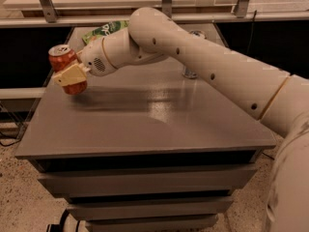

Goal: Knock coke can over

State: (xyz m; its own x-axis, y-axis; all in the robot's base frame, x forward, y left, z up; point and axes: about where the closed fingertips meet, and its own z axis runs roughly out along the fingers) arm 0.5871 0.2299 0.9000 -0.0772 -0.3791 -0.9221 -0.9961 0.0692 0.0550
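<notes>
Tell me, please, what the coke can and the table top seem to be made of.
The coke can: thin metal, likely aluminium; glossy red paint, bare silver top. The table top: smooth grey, semi-matte, soft light reflections; painted metal or laminate, I cannot tell which. The gripper, at the table's edge against the can, looks like tan plastic.

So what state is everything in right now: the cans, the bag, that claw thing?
coke can: tilted, top leaning left, not yet lying flat.
gripper: at the left side of the table, against the coke can.
second can: upright, mostly hidden behind the arm.
green bag: lying at the back, partly hidden by the arm.
</notes>
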